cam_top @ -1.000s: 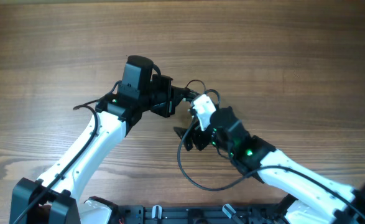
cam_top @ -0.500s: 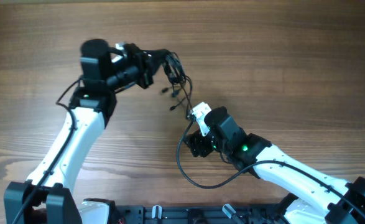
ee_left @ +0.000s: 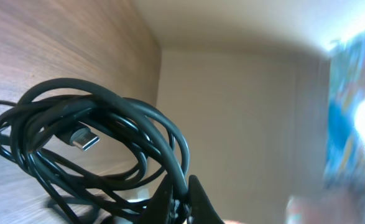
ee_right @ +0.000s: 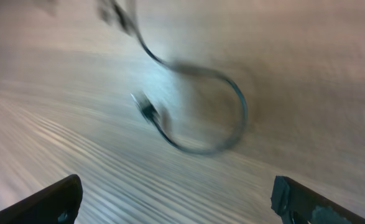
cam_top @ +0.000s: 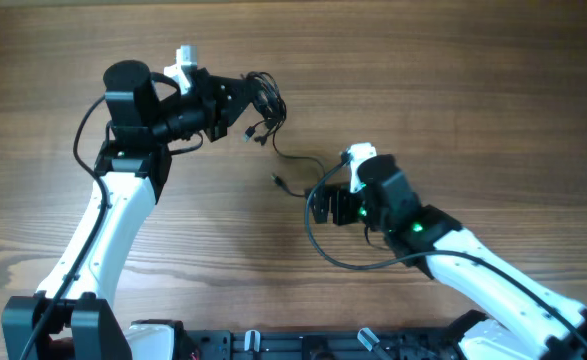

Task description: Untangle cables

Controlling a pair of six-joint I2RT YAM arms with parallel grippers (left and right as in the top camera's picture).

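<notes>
Overhead, a wooden table (cam_top: 473,80) is seen with 2 grippers over it. A coiled bundle of thin black cables (cam_top: 264,100) is pinched in the tightly closed left gripper (cam_top: 235,104) at the upper left. 1 silvery plug (ee_left: 83,139) is seen inside the coil. 1 loose strand (cam_top: 295,162) lies on the table between the grippers, just beside the right gripper (cam_top: 318,208), whose fingers are spread wide with nothing between them. A blurred blue patch (ee_left: 350,106) in the left wrist view cannot be read.
</notes>
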